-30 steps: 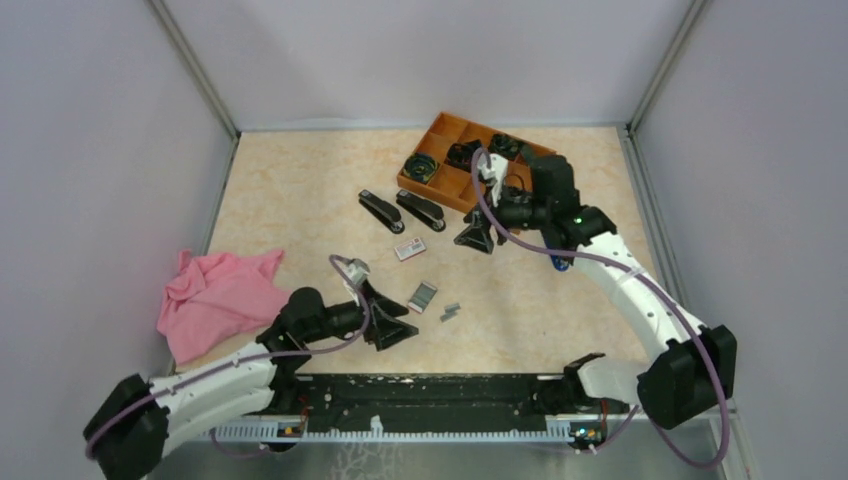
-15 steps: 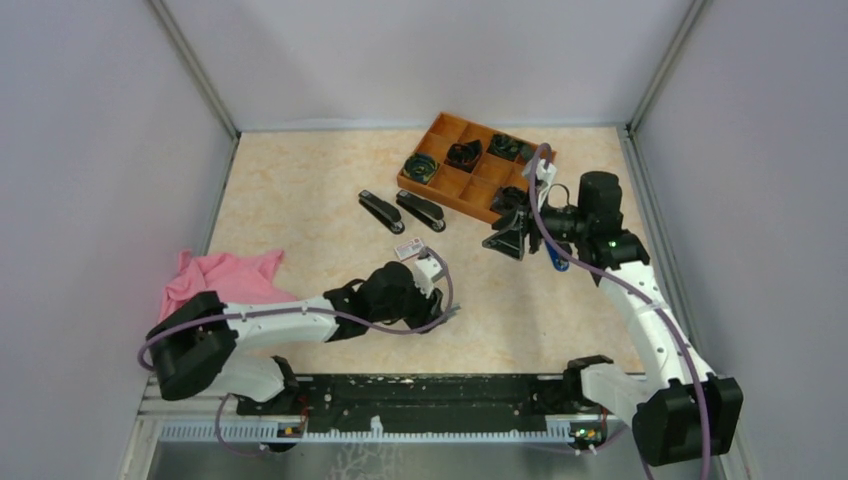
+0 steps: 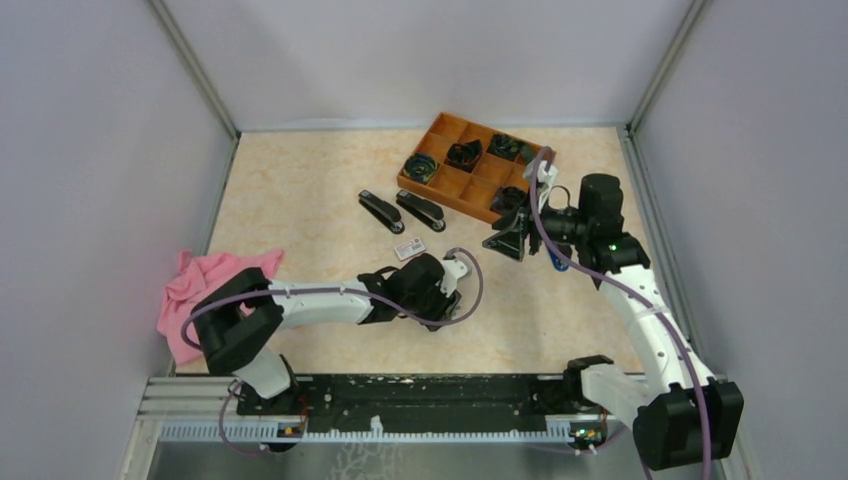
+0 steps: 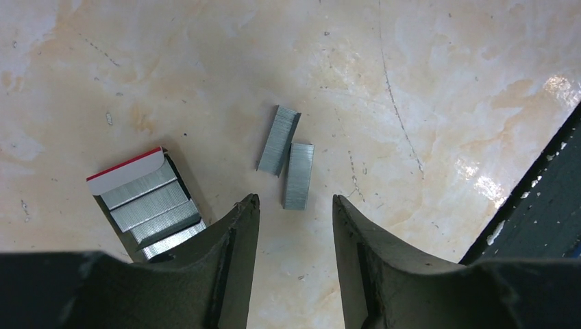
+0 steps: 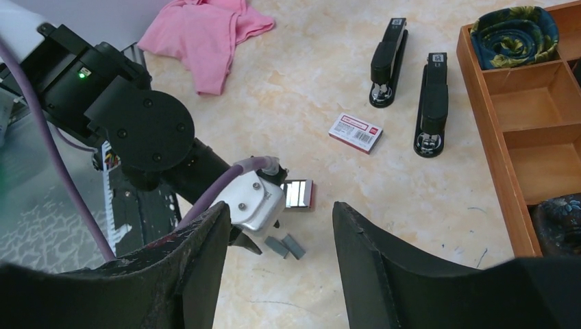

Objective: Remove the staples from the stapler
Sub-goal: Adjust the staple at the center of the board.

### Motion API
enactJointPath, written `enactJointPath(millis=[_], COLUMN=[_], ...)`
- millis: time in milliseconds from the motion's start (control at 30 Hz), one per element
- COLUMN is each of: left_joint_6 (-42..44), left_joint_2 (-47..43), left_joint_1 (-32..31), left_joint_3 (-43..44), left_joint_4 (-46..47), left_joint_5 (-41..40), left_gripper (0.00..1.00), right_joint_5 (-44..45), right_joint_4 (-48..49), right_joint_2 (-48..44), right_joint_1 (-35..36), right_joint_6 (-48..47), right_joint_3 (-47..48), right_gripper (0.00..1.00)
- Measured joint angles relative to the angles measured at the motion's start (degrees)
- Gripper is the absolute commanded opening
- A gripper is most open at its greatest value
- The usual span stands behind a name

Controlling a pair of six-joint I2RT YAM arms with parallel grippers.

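Two short silvery staples strips lie side by side on the table, just ahead of my left gripper, which is open and empty right above them. They also show in the right wrist view. An opened staple box with more strips lies to their left. Two black staplers lie shut farther back, with nothing holding them. My right gripper is open and empty, raised above the table right of centre. In the top view the strips are hidden under my left gripper.
A small white and red box lies in front of the staplers. An orange compartment tray with dark items stands at the back right. A pink cloth lies at the left. The black base rail runs along the near edge.
My left arm has swung right and forward, bringing its gripper down over the staple strips. My right gripper pulled back to the right and has held still since.
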Motion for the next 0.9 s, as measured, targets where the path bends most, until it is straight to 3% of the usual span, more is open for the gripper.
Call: enactJointPath(millis=[300,467,900], left_joint_6=[2.3,3.0,6.2], left_joint_2=[3.9,4.0,5.2], left_joint_1=[0.0,0.0,-2.9], left_joint_3=[3.1,3.2,4.1], left_joint_4=[-3.0,-3.1,-3.0], left_joint_5=[0.3,1.0,1.2], left_gripper=[0.48,0.4,0.3], right_joint_5=[0.0,0.0,-0.1], right_joint_4=[-0.1,-0.1,0.0], right_joint_2=[0.0,0.0,0.0], right_joint_1=[0.0,0.0,-1.2], right_joint_6=[0.0,0.0,0.0], right_joint_3=[-0.4,-0.4,-0.4], right_gripper=[0.57,0.57,0.57])
